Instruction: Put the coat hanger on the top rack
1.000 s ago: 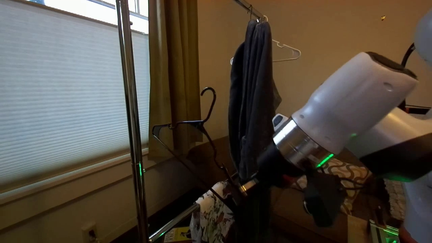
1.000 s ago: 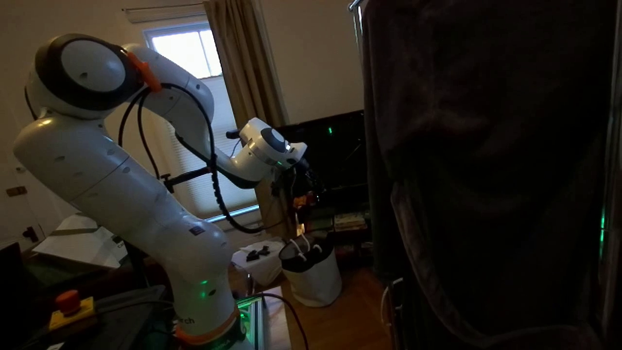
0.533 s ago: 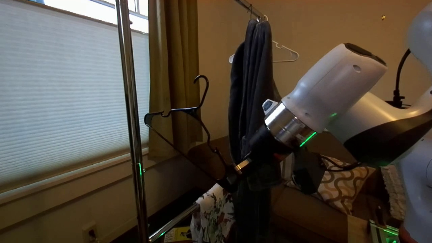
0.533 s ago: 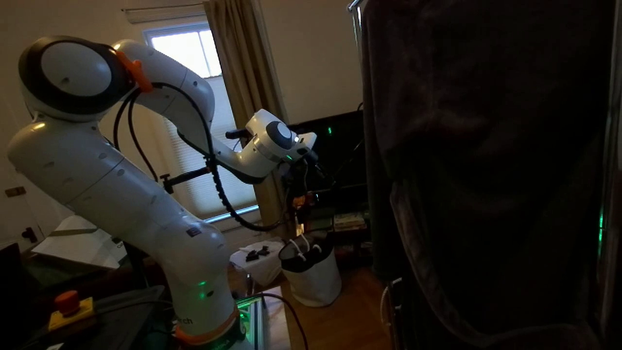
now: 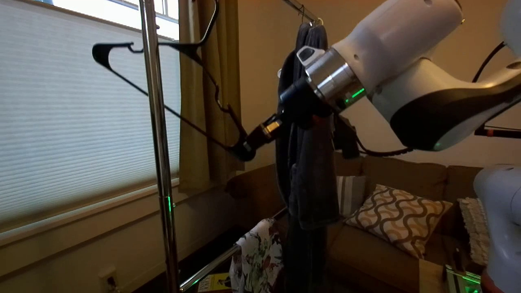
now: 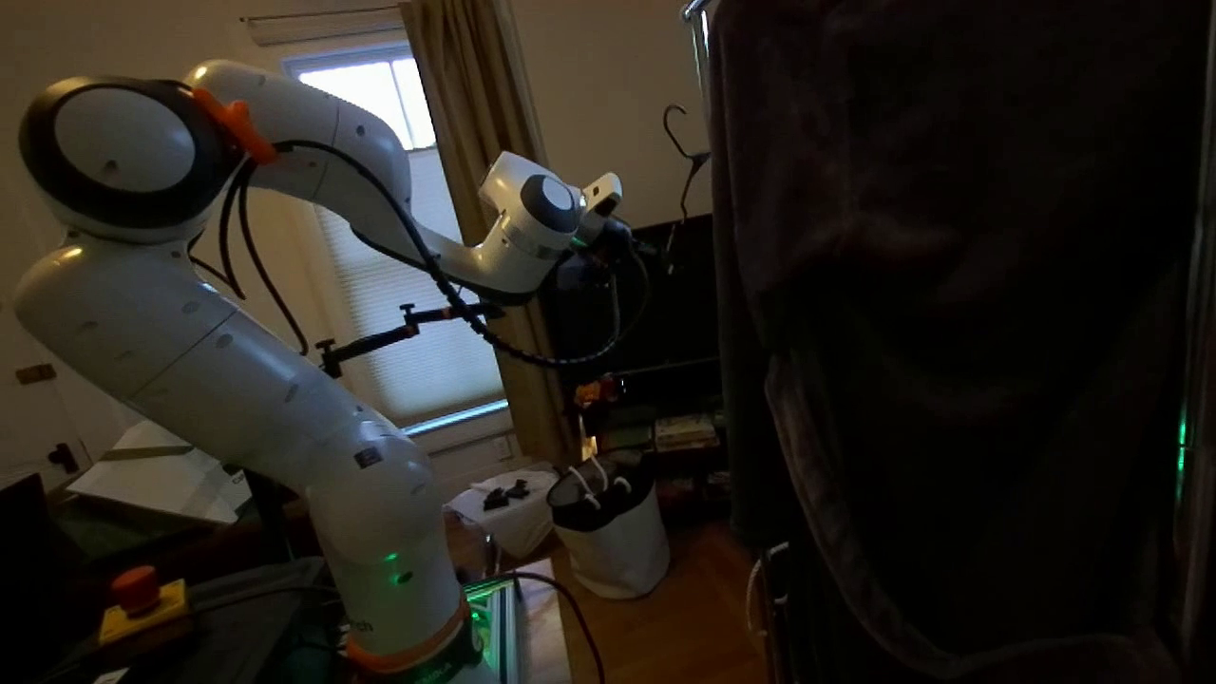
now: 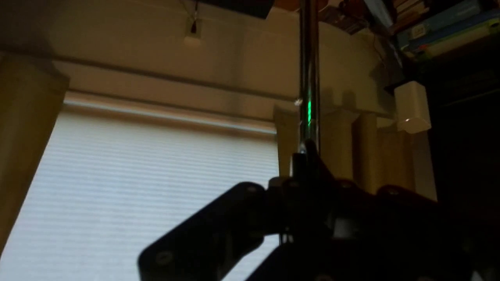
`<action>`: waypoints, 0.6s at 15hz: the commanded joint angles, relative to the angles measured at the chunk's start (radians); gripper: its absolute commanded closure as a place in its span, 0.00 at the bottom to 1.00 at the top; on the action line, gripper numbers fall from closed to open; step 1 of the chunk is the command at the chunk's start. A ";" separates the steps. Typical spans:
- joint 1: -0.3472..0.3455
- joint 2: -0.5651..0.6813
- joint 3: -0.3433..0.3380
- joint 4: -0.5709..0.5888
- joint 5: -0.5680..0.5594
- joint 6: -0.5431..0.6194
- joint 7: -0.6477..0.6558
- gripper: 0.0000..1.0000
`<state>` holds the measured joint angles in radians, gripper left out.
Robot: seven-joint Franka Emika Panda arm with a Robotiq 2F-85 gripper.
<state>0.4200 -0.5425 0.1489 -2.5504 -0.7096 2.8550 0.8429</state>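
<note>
An exterior view shows us the black plastic coat hanger (image 5: 189, 49) in the air at the left, tilted, its lower right corner grasped by the hand (image 5: 245, 149); the near chrome upright (image 5: 157, 134) crosses in front of it, and the silver top rack (image 5: 295, 5) runs off to the far right, where dark plush clothing (image 5: 307, 122) hangs; in an exterior view we find the hook (image 6: 666, 125) just left of that clothing, lower than the rack's visible end and apart from it; the gap in depth we cannot tell.

We judge the step under way to be the lift toward the rack, with the pick-up done and the hanging not yet done; the next move calls for more height until the hook's mouth can pass above the rack, then a shift across between the near upright and the clothing, then a slow lowering; we would loosen the hand only once the rack bears the weight.

Gripped at one corner, the hanger may swivel, or knock the near upright; the wrist view gives us mostly the hand's dark outline before a pleated window blind (image 7: 156, 175), so it adds little about the grip.
</note>
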 commanded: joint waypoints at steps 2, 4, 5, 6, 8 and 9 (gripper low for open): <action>-0.056 -0.011 0.005 0.078 -0.046 -0.034 0.000 0.94; -0.105 -0.020 0.021 0.125 -0.068 -0.057 0.010 0.98; -0.122 -0.029 0.025 0.135 -0.071 -0.048 0.036 0.98; -0.130 -0.038 0.028 0.140 -0.076 -0.052 0.044 0.98; -0.137 -0.050 0.025 0.160 -0.072 -0.071 0.049 0.98; -0.145 -0.052 0.022 0.175 -0.070 -0.075 0.052 0.98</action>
<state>0.2966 -0.5671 0.1688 -2.3954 -0.7778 2.7980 0.8705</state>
